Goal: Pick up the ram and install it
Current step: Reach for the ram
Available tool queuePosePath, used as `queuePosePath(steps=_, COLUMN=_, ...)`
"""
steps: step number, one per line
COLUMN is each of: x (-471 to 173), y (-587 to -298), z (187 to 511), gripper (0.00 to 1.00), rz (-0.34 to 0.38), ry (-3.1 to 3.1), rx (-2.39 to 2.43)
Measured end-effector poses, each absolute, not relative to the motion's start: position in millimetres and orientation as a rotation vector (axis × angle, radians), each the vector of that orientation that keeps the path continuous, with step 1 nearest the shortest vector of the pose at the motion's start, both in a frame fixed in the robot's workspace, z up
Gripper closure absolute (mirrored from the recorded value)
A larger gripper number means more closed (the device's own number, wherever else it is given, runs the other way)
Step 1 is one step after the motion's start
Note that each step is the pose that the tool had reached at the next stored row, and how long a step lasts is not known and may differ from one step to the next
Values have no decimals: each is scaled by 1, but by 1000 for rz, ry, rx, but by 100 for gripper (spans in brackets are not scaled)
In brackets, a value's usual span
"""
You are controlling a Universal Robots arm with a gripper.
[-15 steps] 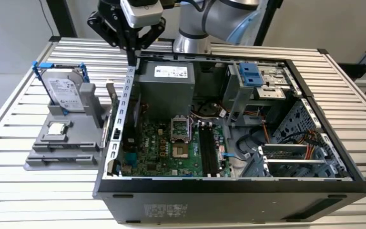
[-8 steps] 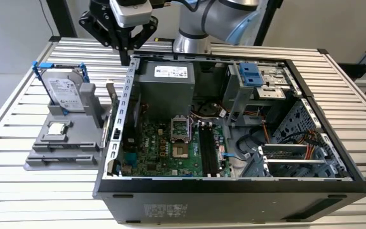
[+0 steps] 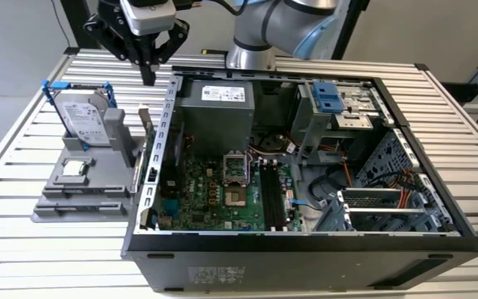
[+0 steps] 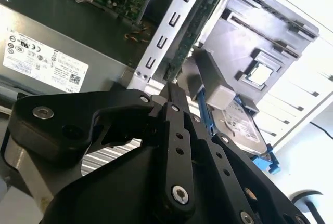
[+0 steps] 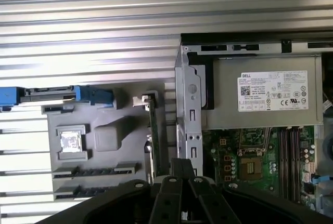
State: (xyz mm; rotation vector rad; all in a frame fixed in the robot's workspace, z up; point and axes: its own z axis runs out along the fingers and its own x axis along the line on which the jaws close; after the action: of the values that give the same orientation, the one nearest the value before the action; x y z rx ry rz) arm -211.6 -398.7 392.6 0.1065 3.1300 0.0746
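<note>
Collision is looking unlikely: my closed, empty gripper (image 3: pixel 147 80) is hovering clear of the expansion card hugging the case wall (image 5: pixel 190 94).

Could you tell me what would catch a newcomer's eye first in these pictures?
The open computer case sits in the middle of the exterior view, its green motherboard bare. At that view's left a grey holder carries a hard drive and the ram, with the gripper hanging high near the back of the case wall.

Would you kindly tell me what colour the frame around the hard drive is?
Blue; the frame around the hard drive shows best in the exterior view.
</note>
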Motion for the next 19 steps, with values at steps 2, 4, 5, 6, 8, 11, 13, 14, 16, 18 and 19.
queuePosePath(steps=2, x=-217, y=-399, z=393, gripper=100, rz=75, ry=3130, rx=106)
queuePosePath(steps=4, x=-222, y=-399, z=393, gripper=100, rz=75, ry=3131, rx=106)
queuePosePath(steps=5, x=-225, y=-399, z=393, gripper=100, rz=75, ry=3131, rx=106)
queuePosePath(steps=6, x=-227, y=-399, z=393, gripper=100, rz=75, ry=3131, rx=105)
queuePosePath(steps=8, x=-233, y=-399, z=393, gripper=100, rz=75, ry=3131, rx=105)
queuePosePath(steps=11, x=-242, y=-399, z=393, gripper=100, rz=75, ry=3132, rx=105)
queuePosePath(steps=13, x=-248, y=-399, z=393, gripper=100, rz=75, ry=3132, rx=104)
queuePosePath(steps=14, x=-251, y=-399, z=392, gripper=100, rz=75, ry=3132, rx=104)
queuePosePath(steps=16, x=-257, y=-399, z=392, gripper=100, rz=75, ry=3132, rx=104)
queuePosePath(steps=18, x=-263, y=-399, z=392, gripper=100, rz=75, ry=3132, rx=103)
queuePosePath(steps=19, x=-266, y=-399, z=392, gripper=100, rz=75, ry=3132, rx=103)
